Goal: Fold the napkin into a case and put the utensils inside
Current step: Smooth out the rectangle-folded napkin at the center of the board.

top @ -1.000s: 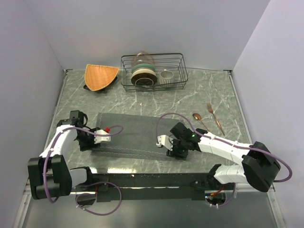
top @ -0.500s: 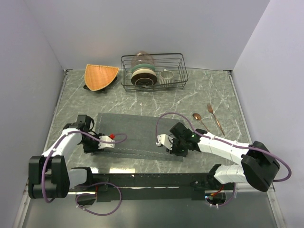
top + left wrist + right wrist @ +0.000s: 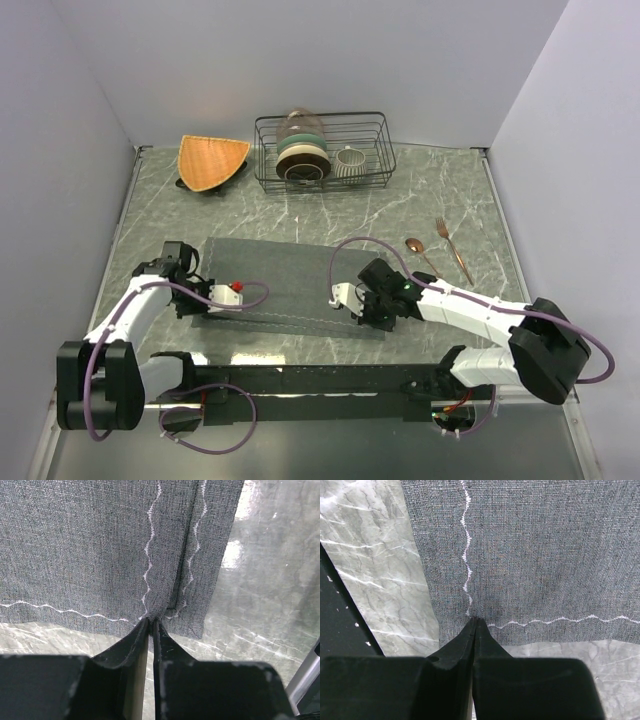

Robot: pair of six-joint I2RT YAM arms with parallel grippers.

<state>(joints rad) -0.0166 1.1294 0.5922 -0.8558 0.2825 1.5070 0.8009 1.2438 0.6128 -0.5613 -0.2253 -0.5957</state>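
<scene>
The dark grey napkin (image 3: pixel 285 275) lies as a wide rectangle on the marble table, with white zigzag stitching along its hems. My left gripper (image 3: pixel 197 300) is shut on its near left corner; in the left wrist view the fingertips (image 3: pixel 151 622) pinch a bunched fold of the napkin (image 3: pixel 100 545). My right gripper (image 3: pixel 371 312) is shut on the near right corner; in the right wrist view the tips (image 3: pixel 475 620) grip the napkin's (image 3: pixel 545 550) hem. The copper utensils, a spoon (image 3: pixel 420 252) and a fork (image 3: pixel 453 248), lie right of the napkin.
A black wire rack (image 3: pixel 322 150) with stacked bowls and a cup stands at the back. The orange woven mat (image 3: pixel 212 160) lies to its left. Walls close in on the left, right and back. A dark rail (image 3: pixel 300 380) runs along the near edge.
My left gripper has moved right and slightly nearer, holding the napkin's corner. My right gripper has stayed in place at the near edge.
</scene>
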